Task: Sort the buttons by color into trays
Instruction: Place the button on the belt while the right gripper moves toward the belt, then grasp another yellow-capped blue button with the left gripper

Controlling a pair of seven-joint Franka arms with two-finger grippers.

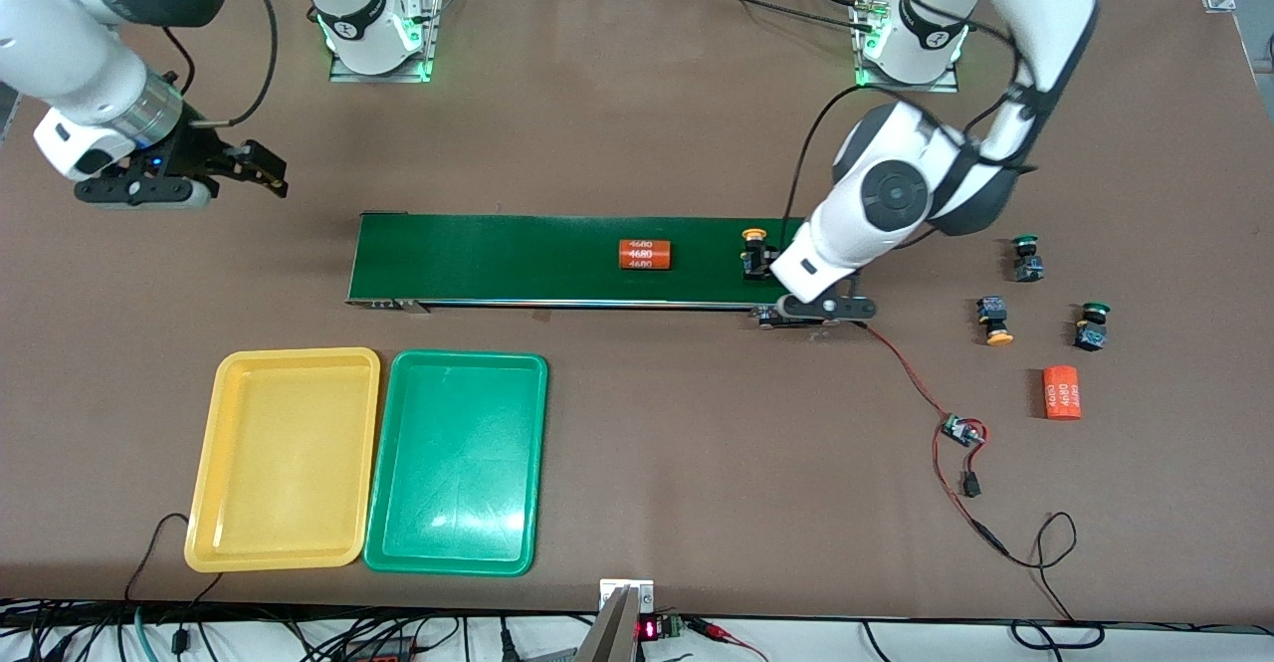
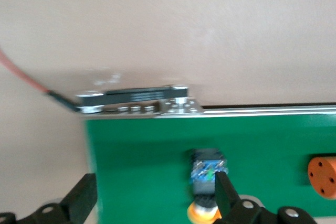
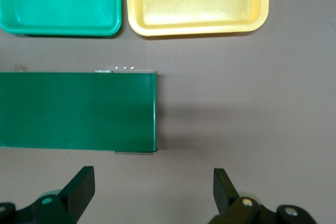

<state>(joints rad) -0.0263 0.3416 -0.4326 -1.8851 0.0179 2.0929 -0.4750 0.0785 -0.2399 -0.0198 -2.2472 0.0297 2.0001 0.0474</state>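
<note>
A yellow-orange capped button (image 1: 754, 249) stands on the green conveyor belt (image 1: 498, 259) at the left arm's end. My left gripper (image 2: 154, 198) is open over that belt end; the button (image 2: 209, 179) lies just inside one of its fingers (image 2: 223, 195), and nothing is gripped. Two green-capped buttons (image 1: 1025, 257) (image 1: 1092, 326) and another yellow-orange one (image 1: 993, 322) sit on the table toward the left arm's end. The yellow tray (image 1: 284, 458) and green tray (image 1: 456, 463) lie empty, side by side, nearer the camera. My right gripper (image 1: 261, 169) is open and empty above the table by the belt's other end.
One orange "4680" cylinder (image 1: 645, 255) lies on the belt, another (image 1: 1061, 392) on the table near the loose buttons. A small circuit board (image 1: 960, 431) with red and black wires trails from the belt's motor end toward the table's front edge.
</note>
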